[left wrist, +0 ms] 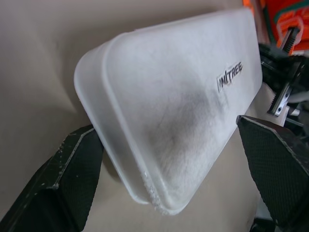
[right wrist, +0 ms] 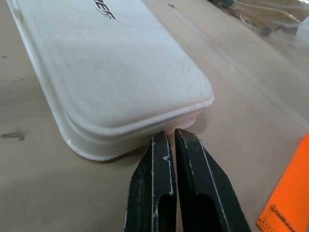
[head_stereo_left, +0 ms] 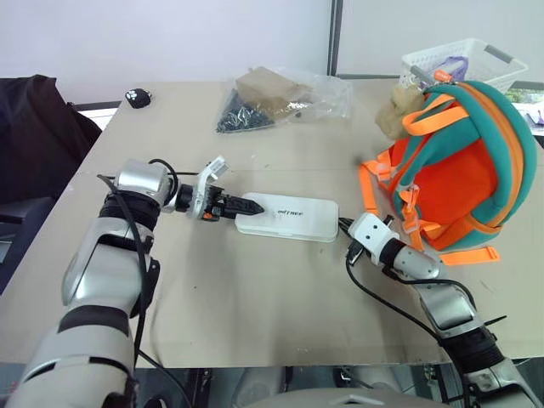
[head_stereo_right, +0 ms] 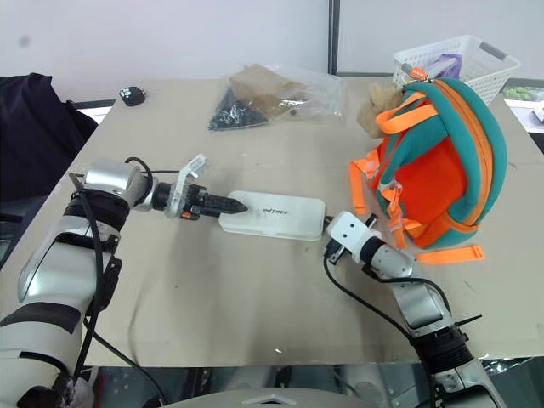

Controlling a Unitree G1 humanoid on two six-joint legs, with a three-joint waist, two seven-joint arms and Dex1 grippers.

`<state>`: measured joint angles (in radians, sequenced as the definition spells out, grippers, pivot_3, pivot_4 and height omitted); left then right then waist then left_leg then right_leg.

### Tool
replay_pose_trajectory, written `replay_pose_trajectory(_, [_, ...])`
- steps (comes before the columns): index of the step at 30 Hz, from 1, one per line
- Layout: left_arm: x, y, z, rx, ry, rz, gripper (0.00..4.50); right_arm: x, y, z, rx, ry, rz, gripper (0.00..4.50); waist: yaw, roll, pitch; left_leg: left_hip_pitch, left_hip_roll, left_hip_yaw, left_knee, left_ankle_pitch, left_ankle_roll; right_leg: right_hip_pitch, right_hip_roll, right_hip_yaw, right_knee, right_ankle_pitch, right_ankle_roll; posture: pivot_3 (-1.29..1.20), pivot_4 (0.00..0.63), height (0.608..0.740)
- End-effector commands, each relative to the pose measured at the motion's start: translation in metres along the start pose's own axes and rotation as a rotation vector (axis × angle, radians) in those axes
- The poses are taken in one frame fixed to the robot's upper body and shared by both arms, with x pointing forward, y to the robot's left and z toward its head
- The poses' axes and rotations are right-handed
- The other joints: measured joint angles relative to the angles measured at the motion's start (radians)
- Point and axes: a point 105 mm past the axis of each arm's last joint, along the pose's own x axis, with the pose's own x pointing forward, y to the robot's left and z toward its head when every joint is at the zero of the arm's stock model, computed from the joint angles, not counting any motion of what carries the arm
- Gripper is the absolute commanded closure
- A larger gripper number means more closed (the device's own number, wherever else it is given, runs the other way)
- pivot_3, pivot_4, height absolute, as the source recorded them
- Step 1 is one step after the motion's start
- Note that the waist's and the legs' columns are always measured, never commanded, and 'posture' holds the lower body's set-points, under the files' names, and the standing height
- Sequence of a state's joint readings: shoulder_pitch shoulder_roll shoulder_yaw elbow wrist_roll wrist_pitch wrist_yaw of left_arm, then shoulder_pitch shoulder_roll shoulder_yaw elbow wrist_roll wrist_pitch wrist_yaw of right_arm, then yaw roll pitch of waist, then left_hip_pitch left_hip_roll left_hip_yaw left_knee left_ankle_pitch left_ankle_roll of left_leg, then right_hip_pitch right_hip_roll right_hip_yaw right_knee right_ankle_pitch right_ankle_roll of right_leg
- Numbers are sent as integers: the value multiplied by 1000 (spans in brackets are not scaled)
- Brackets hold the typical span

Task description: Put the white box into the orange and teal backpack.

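Two grippers flank the box (head_stereo_left: 287,217), which lies flat mid-tabletop (head_stereo_left: 255,289). Left gripper (left wrist: 174,159) at the box's 9 o'clock end, fingers (left wrist: 72,174) spread wide either side of it, not clamped. Right gripper (right wrist: 173,140) at the 3 o'clock end, fingers pressed shut, tips at the box edge, holding nothing. Backpack (head_stereo_left: 459,170) stands at 3 o'clock of the box, near the right gripper.
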<state>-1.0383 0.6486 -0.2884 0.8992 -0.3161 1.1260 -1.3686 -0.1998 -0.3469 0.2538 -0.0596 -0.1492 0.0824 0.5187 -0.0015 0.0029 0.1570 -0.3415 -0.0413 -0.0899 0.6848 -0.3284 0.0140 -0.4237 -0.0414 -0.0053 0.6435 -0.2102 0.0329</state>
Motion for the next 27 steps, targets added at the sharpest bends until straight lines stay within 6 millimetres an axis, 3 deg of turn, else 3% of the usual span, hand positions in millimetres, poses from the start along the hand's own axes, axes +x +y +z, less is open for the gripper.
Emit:
replay_pose_trajectory(1, [41,-7,-23,-63,63,-125,72,6,2,22,-24,-86,22,4479,7,0,0,-1,-1,-1,0,0,0,0,-1,-1,0,0,0,0,150,725])
replay_pose_trajectory(3, [44,-12,-22,-83,37,-161,72,6,2,23,-23,-90,25,4479,13,0,0,-1,-2,-2,0,0,1,0,-3,-2,0,0,1,0,150,725])
replay_pose_trajectory(4, [44,-14,-21,-90,26,-173,333,6,2,23,-22,-94,26,4494,15,0,0,-2,-3,-3,1,0,1,0,-4,-2,0,-1,1,0,150,725])
replay_pose_trajectory(12, [43,-23,-16,-98,-34,-221,3104,-1,-1,25,-6,-119,2,4500,10,-9,1,-9,-5,-9,1,0,1,-5,-6,-3,0,-2,3,0,150,725])
replay_pose_trajectory(14, [40,-21,-11,-118,-78,-215,3344,-7,-6,29,19,-158,-35,4500,11,-9,1,-9,-6,-10,1,0,1,-5,-7,-3,0,-2,3,0,150,725])
replay_pose_trajectory(19, [25,-33,-2,-107,-184,-302,3351,-30,-4,55,140,-320,-54,4500,-2,-10,1,-9,-5,-10,1,0,1,-6,-11,-2,1,-2,3,0,150,725])
replay_pose_trajectory(20, [21,-36,-2,-97,-210,-317,3352,-37,-4,61,165,-354,-72,4095,-9,-10,2,-10,-5,-10,1,0,1,-7,-11,-2,1,-2,3,0,150,725])
replay_pose_trajectory(22, [12,-42,-1,-82,-264,-355,3352,-54,-10,73,198,-424,-136,3711,-14,-10,2,-10,-5,-10,1,0,1,-8,-11,-2,2,-2,3,0,150,725])
replay_pose_trajectory(24, [5,-46,-3,-67,-290,-370,3352,-65,-12,78,200,-454,-173,2755,-16,-10,2,-10,-5,-10,0,0,1,-9,-11,-1,3,-2,3,0,150,725])
replay_pose_trajectory(27, [-13,-59,-1,1,-388,-417,3352,-95,-32,74,261,-471,-410,1305,-12,-11,2,-10,-5,-10,0,0,1,-10,-11,0,3,-2,3,0,150,725])
